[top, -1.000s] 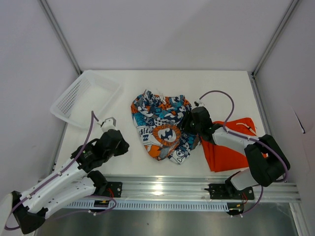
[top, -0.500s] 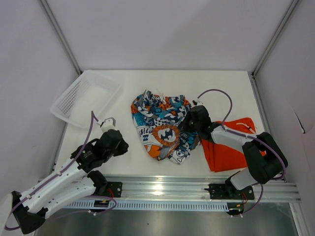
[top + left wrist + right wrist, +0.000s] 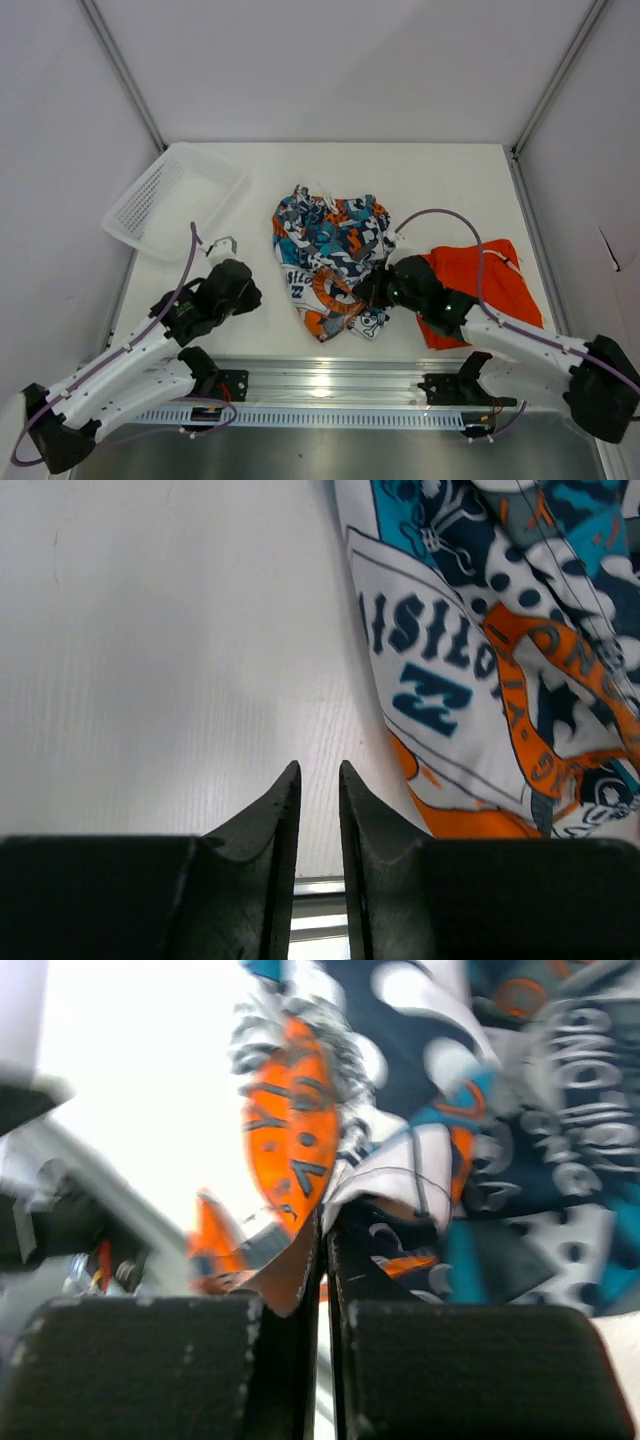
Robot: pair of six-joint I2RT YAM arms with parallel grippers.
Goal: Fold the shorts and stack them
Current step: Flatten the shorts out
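Patterned shorts, orange shorts: two pairs; one basket.

- patterned shorts: blue, orange, white and black print with a round emblem; crumpled mid-tabletop; near-right edge bunched, pinched between fingers of right gripper
- orange shorts: plain bright orange; spread fairly flat just right of the patterned pair

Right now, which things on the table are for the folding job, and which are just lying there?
For the job: patterned shorts, pinched by the right gripper; orange shorts.
Just lying there: white basket.
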